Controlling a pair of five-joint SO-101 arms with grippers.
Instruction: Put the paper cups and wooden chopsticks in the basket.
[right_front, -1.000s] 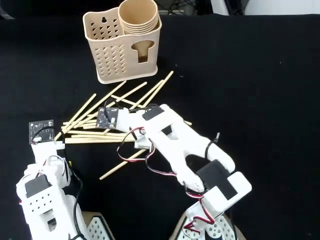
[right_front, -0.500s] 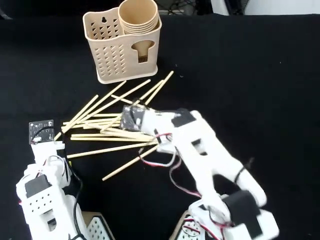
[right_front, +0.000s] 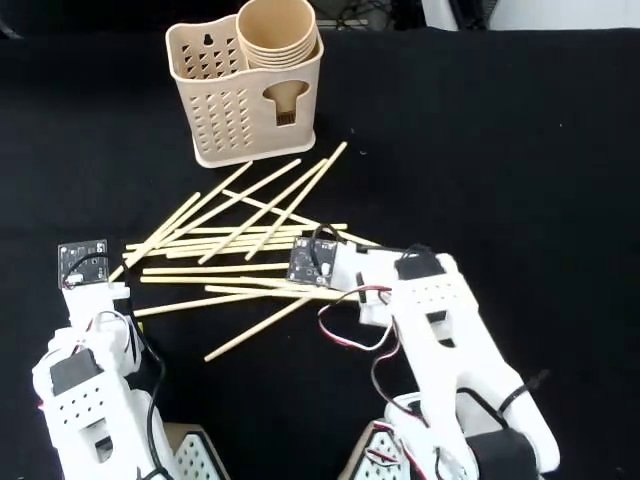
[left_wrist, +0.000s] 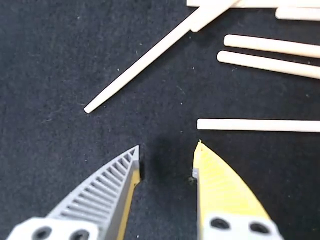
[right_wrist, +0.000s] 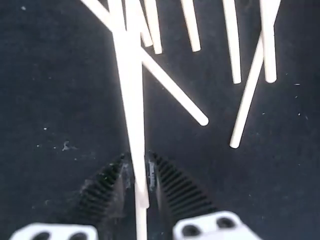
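Right pincer (right_wrist: 141, 172) is clamped on a chopstick (right_wrist: 131, 95) near its end. Advise lifting clear of the others, then tipping upright before the basket (right_front: 225, 115), upper left. Left pincer (left_wrist: 166, 150) open, empty.

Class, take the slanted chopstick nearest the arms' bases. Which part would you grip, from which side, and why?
Probably grip the slanted chopstick near its end away from the pile, coming straight down, jaws across it. It lies flat on the table, and only that end is clear of other sticks.

Robotics lab (white arm (right_front: 440, 330), black table (right_front: 520, 150)).
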